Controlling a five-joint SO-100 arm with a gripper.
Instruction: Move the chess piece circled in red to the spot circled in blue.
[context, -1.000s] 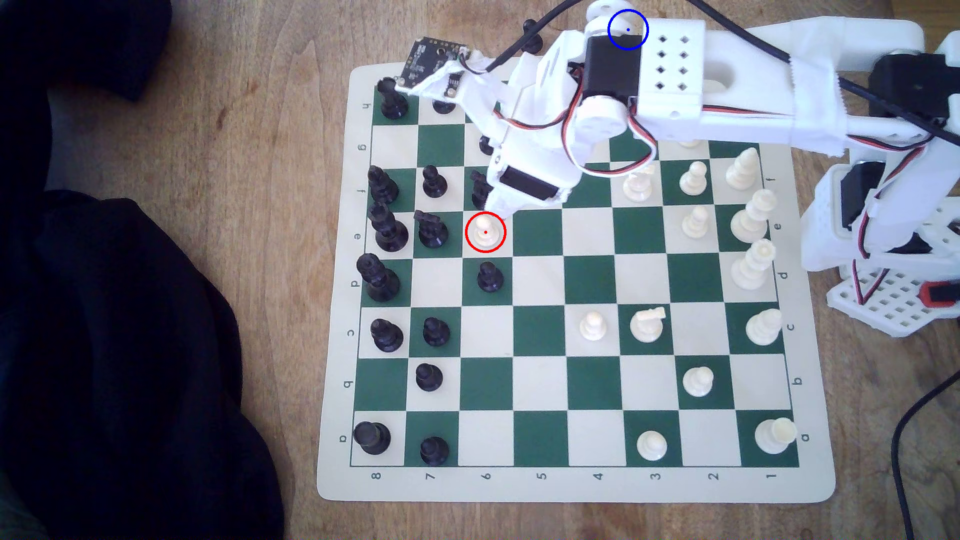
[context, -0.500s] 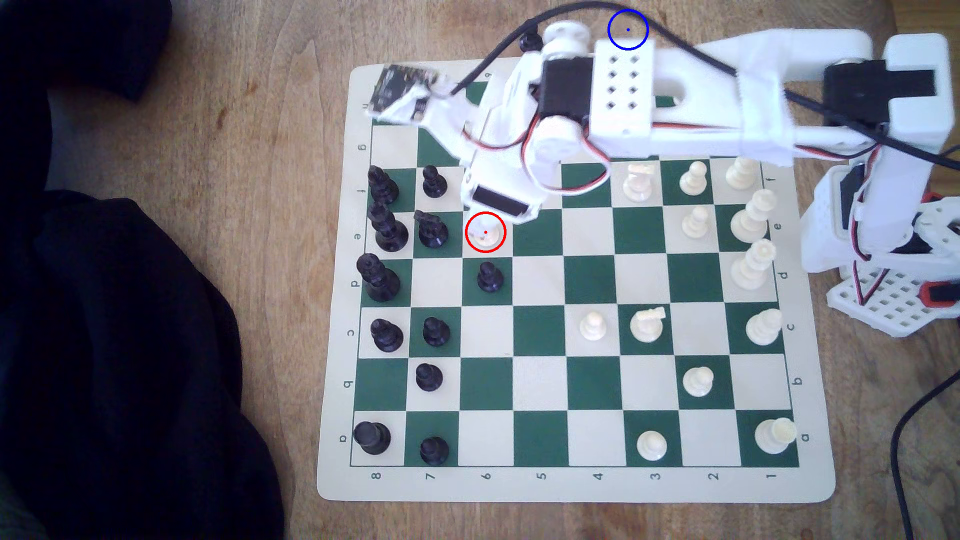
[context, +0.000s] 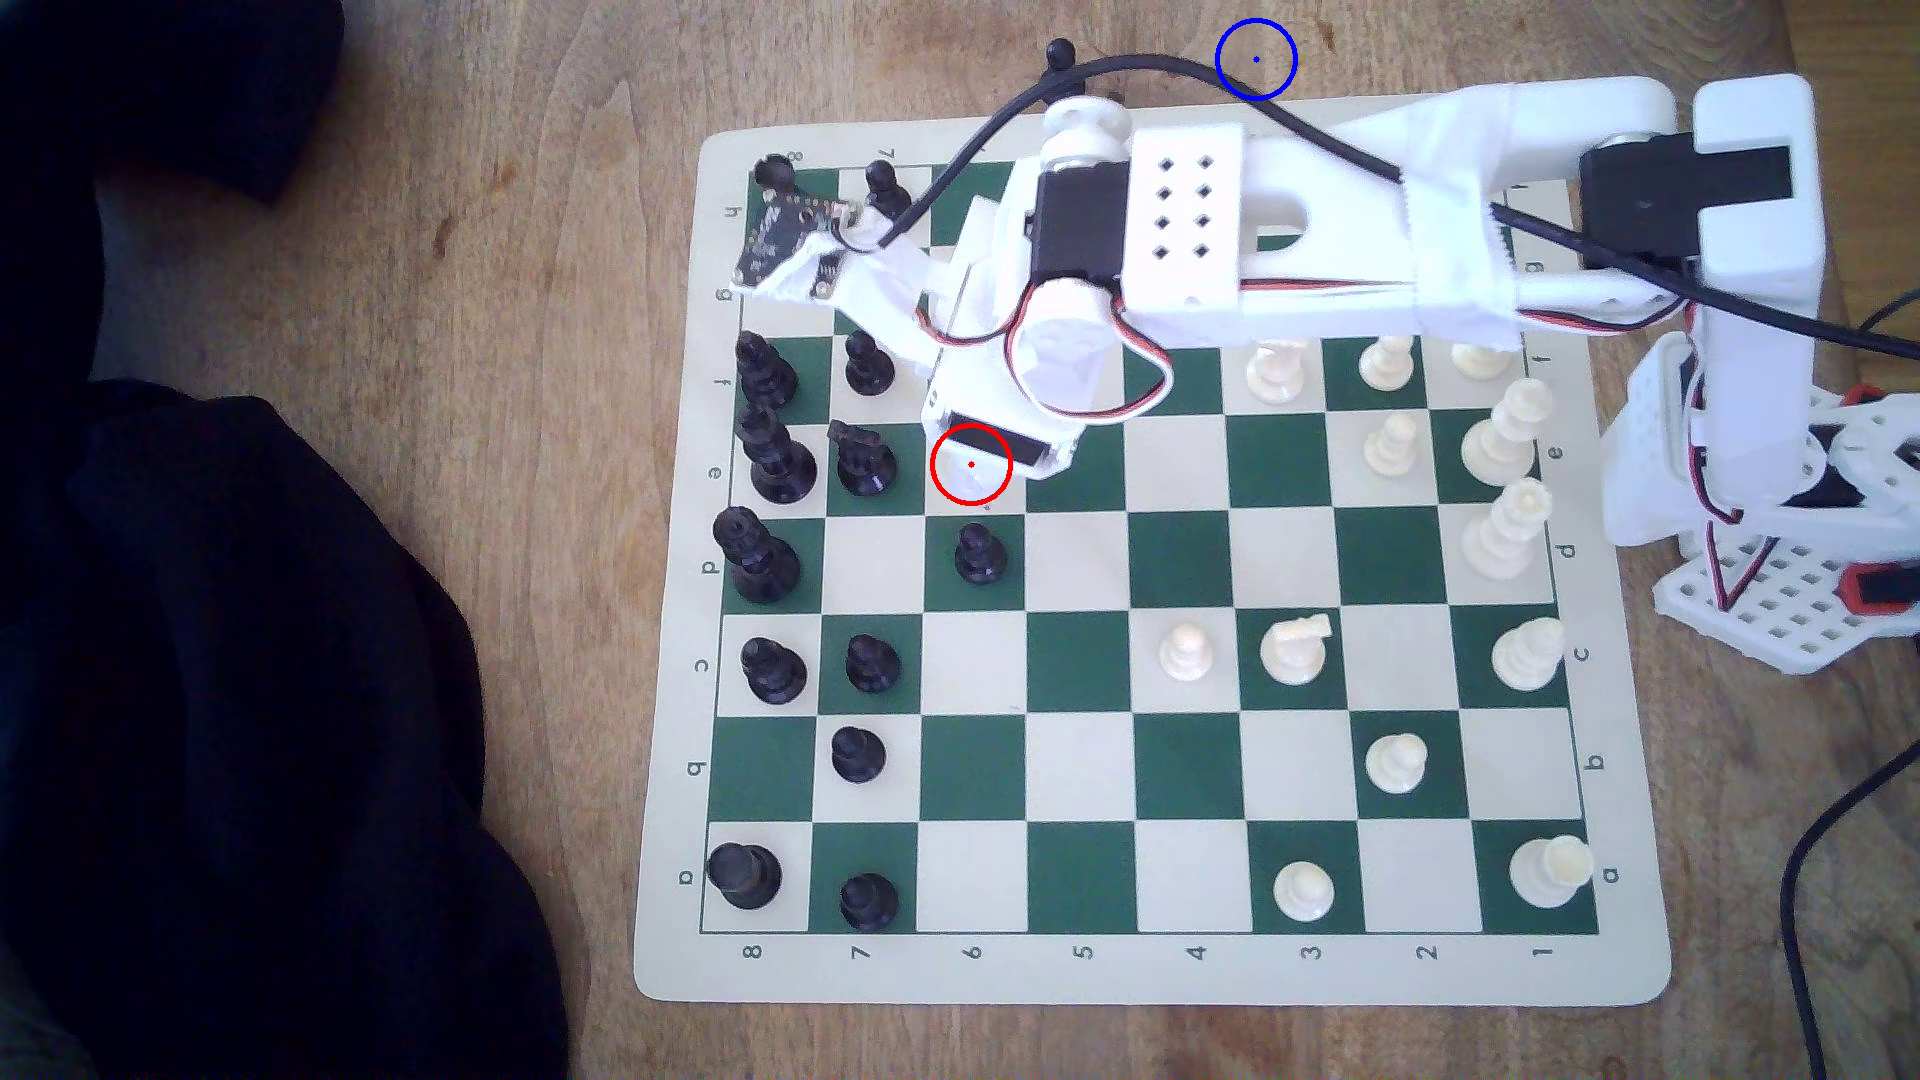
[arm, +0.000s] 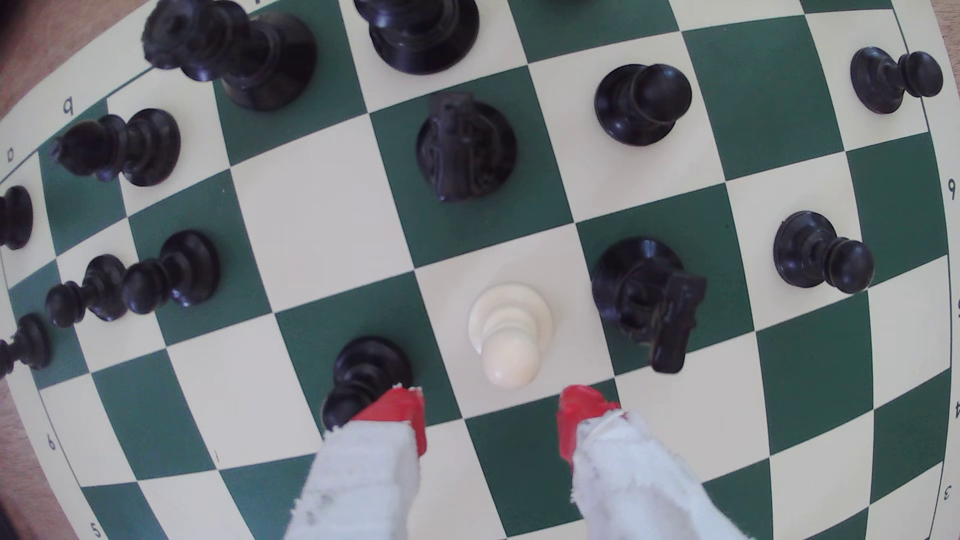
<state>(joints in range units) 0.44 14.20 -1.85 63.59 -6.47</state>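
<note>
Pawn under open claw, blue ring on bare wood

Pawn (arm: 506, 332): small, cream-white, with a round ball head, a narrow neck and a flared round base. It stands upright on a cream square of the chessboard (context: 1081, 966). In the exterior view the red ring sits on that square in row e, column 6, and the arm's wrist covers most of the piece there.

Claw (arm: 491, 415): part open, holding nothing. Its two red-tipped fingers (arm: 400, 413), wrapped in white cloth higher up, hang apart just short of the pawn's head, and the gap between them is wider than the piece.

Room around the pawn, from the exterior view's left: a black knight (context: 862, 457) occupies the next square on that side. A black pawn (context: 977, 550) stands on the green square just below. The squares toward the exterior view's right, in columns 5 and 4 of the same row, are bare. In the wrist view a second black knight (arm: 647, 298) stands on the green square beside the pawn, near one finger, and the black pawn sits close against the other finger.

Blue ring (context: 1256, 59): it lies off the board on brown wood past the top edge, well apart from the pawn. A black cable (context: 1143, 62) touches the ring's lower edge.
</note>
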